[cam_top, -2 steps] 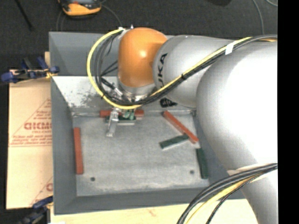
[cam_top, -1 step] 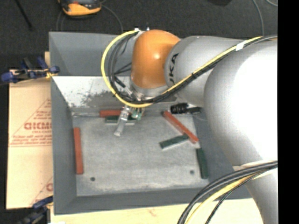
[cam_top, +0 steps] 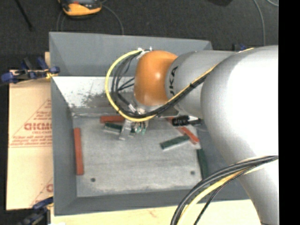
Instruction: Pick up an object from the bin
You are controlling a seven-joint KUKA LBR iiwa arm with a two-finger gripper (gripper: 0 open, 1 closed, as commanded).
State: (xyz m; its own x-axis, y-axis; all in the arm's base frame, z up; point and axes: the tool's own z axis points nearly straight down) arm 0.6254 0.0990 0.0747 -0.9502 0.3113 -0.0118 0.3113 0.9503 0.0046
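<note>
Reaching in from the right edge of the bin (cam_top: 63, 139), the big silver arm (cam_top: 234, 107) sits closest and covers the near right corner. On the bin's floor, a long red-brown stick (cam_top: 78, 151) lies flat along the foot of the left wall, well apart from everything else. The middle of the floor towards the near wall is bare grey metal.

Farther in, near the right wall, a green bar (cam_top: 174, 142) lies at a slant. A red bar (cam_top: 190, 135) lies just beside its far end, partly under the arm. A black marker (cam_top: 185, 121) with a pale band lies just beyond the two, pointing along the far wall.

The arm's wrist carries an orange cover (cam_top: 152, 76), and a loop of yellow and black cables (cam_top: 117, 81) curls round its left side. Below the cover, the gripper (cam_top: 133, 127) hangs low over the far middle of the floor. I cannot tell whether it is released or clenched, since the cover and cables hide most of it.

Three small things lie bunched just left of the gripper: a red piece (cam_top: 112, 119) farthest back, a dark green piece (cam_top: 112, 125) next to it, and a pale grey piece (cam_top: 114, 132) nearest. Whether the gripper touches any of them cannot be told.

Beyond the bin's far wall, an orange and black device (cam_top: 78, 1) lies on the dark floor
</note>
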